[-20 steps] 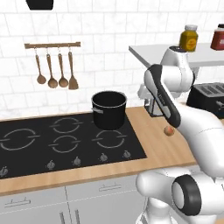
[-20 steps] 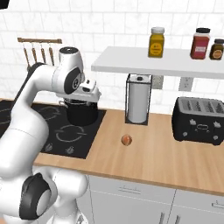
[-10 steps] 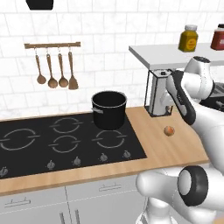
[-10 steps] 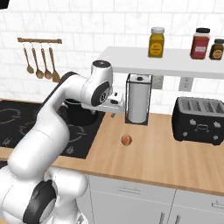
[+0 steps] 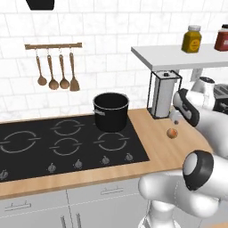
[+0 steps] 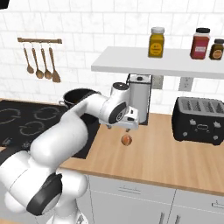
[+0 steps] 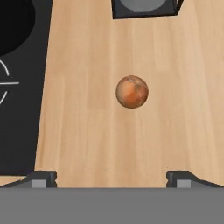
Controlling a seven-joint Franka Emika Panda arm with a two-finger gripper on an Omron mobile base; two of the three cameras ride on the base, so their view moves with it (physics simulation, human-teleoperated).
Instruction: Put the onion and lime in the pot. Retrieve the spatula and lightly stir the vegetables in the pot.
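Onion [image 7: 131,91] lies alone on the bare wooden worktop [image 7: 87,131], a small round orange-brown ball, between the hob [image 5: 67,142] and the toaster [image 6: 199,119], in front of a tall wire holder [image 6: 139,104]. The gripper [image 6: 127,128] hangs above the worktop, short of the onion, pointing down, and does not touch it. Its jaws stand wide apart and hold nothing; in the hand view the onion sits between the two tips, a little ahead of them.

The pot [image 5: 111,111] stands on the back right burner, near the hob's edge, and I cannot see inside it. Wooden spoons [image 5: 55,73] hang on the wall behind.

I think the step in hand is picking up the onion. The next move asks the arm to go forward and a little right as it goes down, getting the onion centred, and then to close gently, because a round thing can roll away.
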